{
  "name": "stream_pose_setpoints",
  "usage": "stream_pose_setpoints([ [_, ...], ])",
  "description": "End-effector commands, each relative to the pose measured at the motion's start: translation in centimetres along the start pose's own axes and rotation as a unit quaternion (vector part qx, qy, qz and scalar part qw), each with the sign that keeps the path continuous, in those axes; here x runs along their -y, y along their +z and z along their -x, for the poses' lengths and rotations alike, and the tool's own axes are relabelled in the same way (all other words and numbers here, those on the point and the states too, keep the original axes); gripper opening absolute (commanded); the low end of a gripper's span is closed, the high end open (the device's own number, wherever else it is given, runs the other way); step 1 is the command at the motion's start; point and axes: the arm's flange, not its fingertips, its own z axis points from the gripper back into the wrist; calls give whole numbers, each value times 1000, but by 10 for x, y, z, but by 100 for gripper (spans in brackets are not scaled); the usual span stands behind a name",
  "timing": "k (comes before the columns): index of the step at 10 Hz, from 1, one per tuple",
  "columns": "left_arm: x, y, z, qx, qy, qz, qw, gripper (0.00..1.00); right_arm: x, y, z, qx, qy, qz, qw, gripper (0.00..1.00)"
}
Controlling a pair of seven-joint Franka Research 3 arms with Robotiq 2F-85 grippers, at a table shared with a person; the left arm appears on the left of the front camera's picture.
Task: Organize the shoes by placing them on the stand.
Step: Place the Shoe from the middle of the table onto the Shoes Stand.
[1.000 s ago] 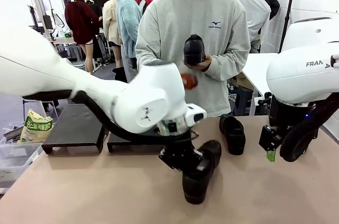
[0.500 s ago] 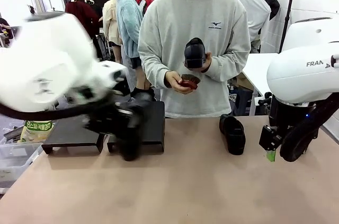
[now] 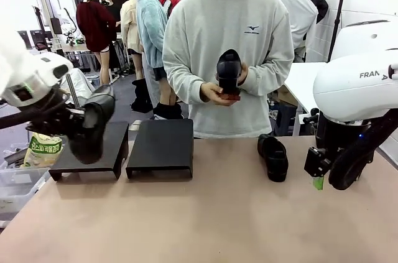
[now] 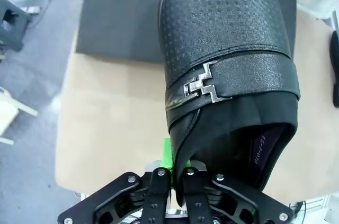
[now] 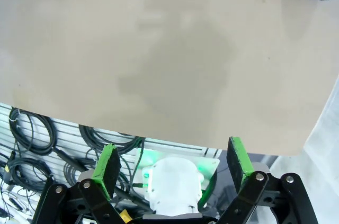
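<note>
One shoe [image 3: 90, 127] is clamped in the left gripper [image 4: 177, 173] over the stand [image 3: 119, 145] — none is placed yet; a second shoe [image 3: 273, 157] is left on the table [image 3: 186, 226], a third shoe [image 3: 228, 69] is held by the person [image 3: 230, 27] — the right gripper [image 5: 174, 163] is spread wide, empty

Black buckled shoe [image 3: 90, 127] aloft by left stand [image 3: 121, 142], second shoe [image 3: 273, 157] on table [image 3: 217, 213], third shoe [image 3: 228, 70] in person's hands [image 3: 213, 93].
</note>
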Motion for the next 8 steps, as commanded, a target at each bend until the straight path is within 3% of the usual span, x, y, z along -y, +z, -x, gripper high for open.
stream_pose_setpoints([
  [1,17,0,9,-9,6,5,1000,0,-3,0,2,-4,-8,-4,1000,100],
  [5,9,-3,6,-9,-4,-2,1000,0,-3,0,2,-4,-8,-4,1000,100],
  [6,-11,-16,-7,32,-1,-28,999,0,-3,0,2,-4,-8,-4,1000,100],
  [8,-60,-50,-37,2,-38,-22,999,0,-3,0,2,-4,-8,-4,1000,100],
])
